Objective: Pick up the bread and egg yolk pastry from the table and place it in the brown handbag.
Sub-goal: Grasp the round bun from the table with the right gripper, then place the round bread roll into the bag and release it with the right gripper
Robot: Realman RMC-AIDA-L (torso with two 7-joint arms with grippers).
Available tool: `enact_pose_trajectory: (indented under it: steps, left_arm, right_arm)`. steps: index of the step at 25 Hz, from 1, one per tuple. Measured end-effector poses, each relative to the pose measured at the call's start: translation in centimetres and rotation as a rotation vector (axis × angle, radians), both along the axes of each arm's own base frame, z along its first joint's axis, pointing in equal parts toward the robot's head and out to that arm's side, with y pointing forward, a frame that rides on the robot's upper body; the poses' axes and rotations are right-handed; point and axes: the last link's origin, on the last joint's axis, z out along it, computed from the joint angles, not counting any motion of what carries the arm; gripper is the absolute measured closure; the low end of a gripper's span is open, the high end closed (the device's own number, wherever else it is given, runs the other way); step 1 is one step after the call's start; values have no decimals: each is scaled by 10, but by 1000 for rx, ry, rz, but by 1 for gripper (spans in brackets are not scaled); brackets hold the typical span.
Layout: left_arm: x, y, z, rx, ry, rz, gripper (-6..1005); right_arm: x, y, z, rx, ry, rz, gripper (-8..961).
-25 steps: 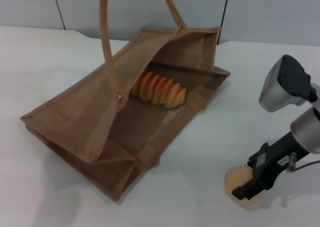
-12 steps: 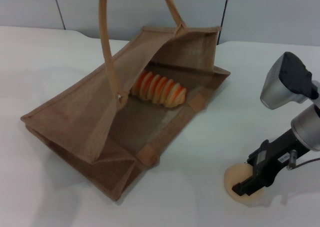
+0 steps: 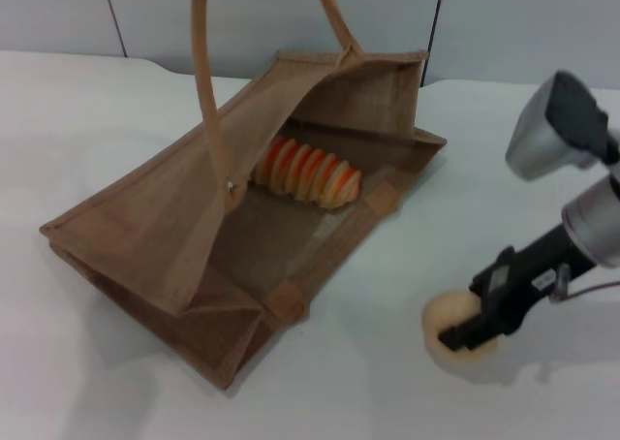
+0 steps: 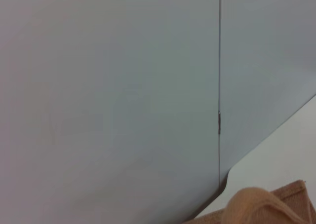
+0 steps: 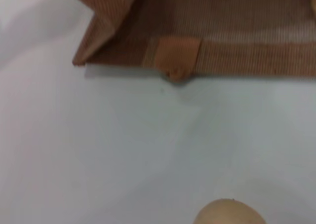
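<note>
Desk (image 3: 87,101): white, smooth, matte; grey panelled wall behind.

Handbag (image 3: 145,227): brown woven jute, rectangular, lying on its side at centre-left with its mouth gaping toward the right. One tan loop handle rises out of the top of the head view. Tan fabric tabs sit on the near rim, one of them visible in the right wrist view (image 5: 177,56).

Bread (image 3: 308,173): ridged loaf, orange and cream stripes, lying inside the handbag at its far end.

Pastry (image 3: 455,329): round, pale tan, smooth crust, held just above the desk at near right, well apart from the handbag; bare desk lies between.

Right pincer (image 3: 465,335): black, closed on the pastry from the right side.

Left pincer: not in view; its wrist view shows only wall, a desk corner and a handle.
</note>
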Motion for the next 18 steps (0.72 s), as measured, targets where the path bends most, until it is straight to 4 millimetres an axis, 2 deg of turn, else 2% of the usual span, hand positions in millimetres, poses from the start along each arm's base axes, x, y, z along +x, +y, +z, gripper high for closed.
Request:
enact_pose_trajectory:
  steps: [3,7,12,18]
  left_arm:
    - [5,1,-1,1,-3,-13,853]
    - [21,2,-8,-9,-17,-60,852]
    - [43,1,-17,-24,-20,-118,850]
    - [67,-5,-19,-22,-35,-182,849]
  right_arm:
    - [-13,8,9,32,43,15,356]
    - [-32,17,14,86,119,53,369]
    - [-47,34,11,178,183,92,372]
    - [-61,49,-7,219,257,125,376]
